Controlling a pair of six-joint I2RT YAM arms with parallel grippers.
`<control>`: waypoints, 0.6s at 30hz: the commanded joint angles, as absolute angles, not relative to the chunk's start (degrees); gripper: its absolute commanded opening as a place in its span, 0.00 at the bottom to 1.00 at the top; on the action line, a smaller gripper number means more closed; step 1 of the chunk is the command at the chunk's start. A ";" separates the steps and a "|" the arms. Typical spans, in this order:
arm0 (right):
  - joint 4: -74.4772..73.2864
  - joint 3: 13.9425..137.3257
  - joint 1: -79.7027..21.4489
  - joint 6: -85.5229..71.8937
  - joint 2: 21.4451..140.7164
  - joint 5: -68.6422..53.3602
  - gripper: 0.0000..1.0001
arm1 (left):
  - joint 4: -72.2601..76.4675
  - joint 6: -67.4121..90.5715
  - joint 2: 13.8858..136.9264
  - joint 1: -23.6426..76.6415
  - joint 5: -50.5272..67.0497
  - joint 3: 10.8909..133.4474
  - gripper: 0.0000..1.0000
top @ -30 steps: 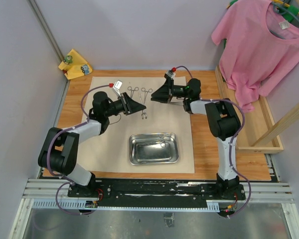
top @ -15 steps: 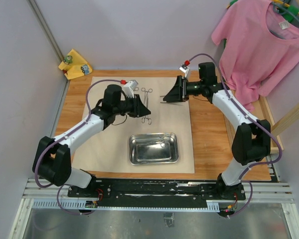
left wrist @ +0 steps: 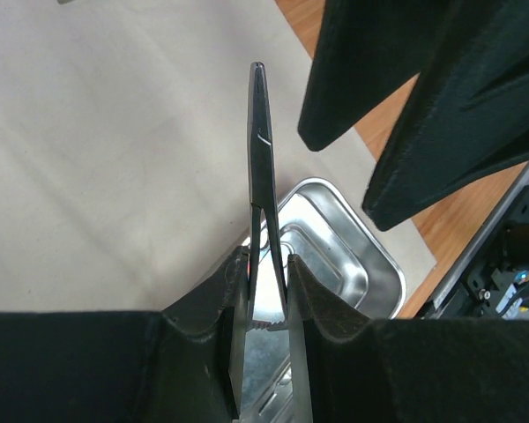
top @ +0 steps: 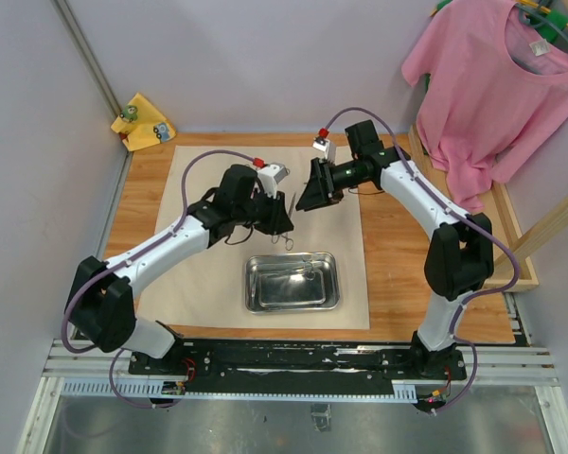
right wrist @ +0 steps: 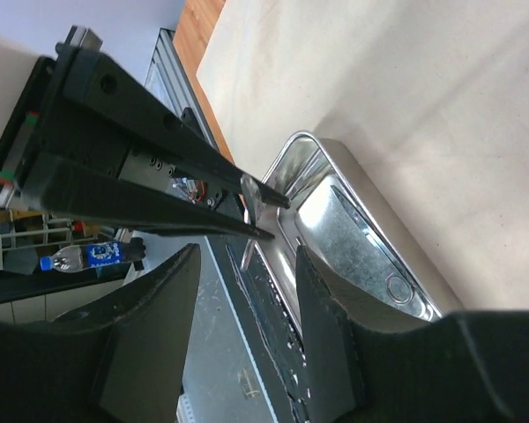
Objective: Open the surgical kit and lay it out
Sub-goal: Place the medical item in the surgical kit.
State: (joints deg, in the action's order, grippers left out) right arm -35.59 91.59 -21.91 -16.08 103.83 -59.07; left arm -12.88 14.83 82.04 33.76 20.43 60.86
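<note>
The beige cloth wrap (top: 208, 274) lies spread flat on the table. The steel tray (top: 292, 301) sits on its near middle and holds a ring-handled forceps (right wrist: 395, 286) and slim tools. My left gripper (top: 280, 216) is shut on another ring-handled forceps (left wrist: 257, 150), above the cloth just beyond the tray (left wrist: 370, 251). The forceps' shafts pass between my fingers and its tip points away from me. My right gripper (top: 306, 199) is open and empty, close to the right of the left one. In the right wrist view it (right wrist: 247, 256) looks over the tray (right wrist: 300, 150).
A pink T-shirt (top: 492, 85) hangs at the back right over a wooden frame (top: 511, 255). A small yellow cloth (top: 144, 121) lies in the back left corner. Bare wooden tabletop (top: 398, 284) shows to the right of the wrap.
My left gripper has carried the forceps right and nearer, toward the tray. My right gripper has swung nearer, close to the left gripper.
</note>
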 commanded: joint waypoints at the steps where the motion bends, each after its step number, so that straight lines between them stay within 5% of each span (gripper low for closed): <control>1: -39.24 94.90 -23.38 -14.21 106.26 -60.07 0.48 | -15.07 11.54 83.40 35.68 17.77 62.56 0.11; 18: -40.66 97.26 -24.85 -13.96 110.63 -58.22 0.37 | -15.12 10.73 84.55 37.40 17.93 62.65 0.11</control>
State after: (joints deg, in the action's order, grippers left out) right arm -39.11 95.33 -23.55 -14.92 108.73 -58.76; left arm -16.01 11.75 84.33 36.60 17.58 61.08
